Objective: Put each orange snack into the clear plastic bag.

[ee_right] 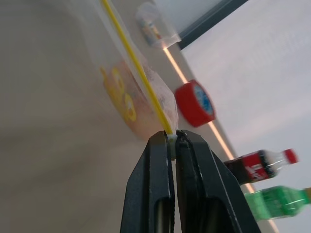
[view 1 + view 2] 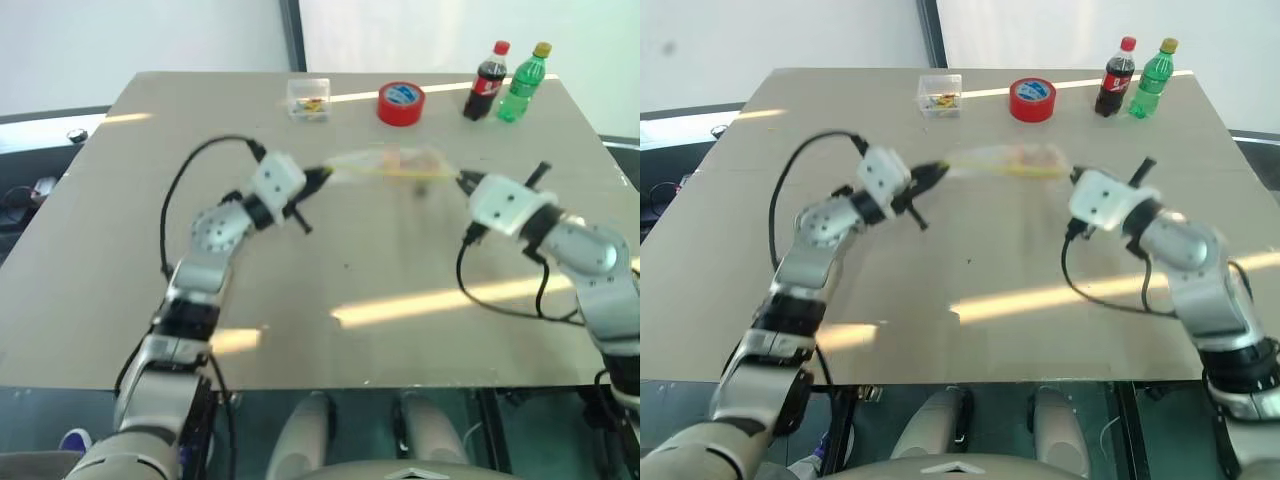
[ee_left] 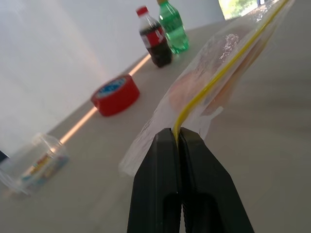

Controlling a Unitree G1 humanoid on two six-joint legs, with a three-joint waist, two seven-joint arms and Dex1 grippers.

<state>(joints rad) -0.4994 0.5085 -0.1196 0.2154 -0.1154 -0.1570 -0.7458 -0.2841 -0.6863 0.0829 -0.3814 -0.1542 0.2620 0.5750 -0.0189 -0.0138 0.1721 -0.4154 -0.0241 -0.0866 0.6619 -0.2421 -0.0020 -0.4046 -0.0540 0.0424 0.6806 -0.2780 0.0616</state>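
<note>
The clear plastic bag (image 2: pixel 390 163) is stretched sideways above the tabletop (image 2: pixel 330 270) between both tools: left tool (image 3: pixel 177 136) and right tool (image 1: pixel 172 138) are clamped on its opposite ends.

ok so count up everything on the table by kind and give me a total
Clear plastic bag, held between both grippers: 1
Orange snacks in the bag: cannot count
Red tape roll: 1
Cola bottle: 1
Green soda bottle: 1
Small clear box: 1
Total: 5, snacks aside
</note>
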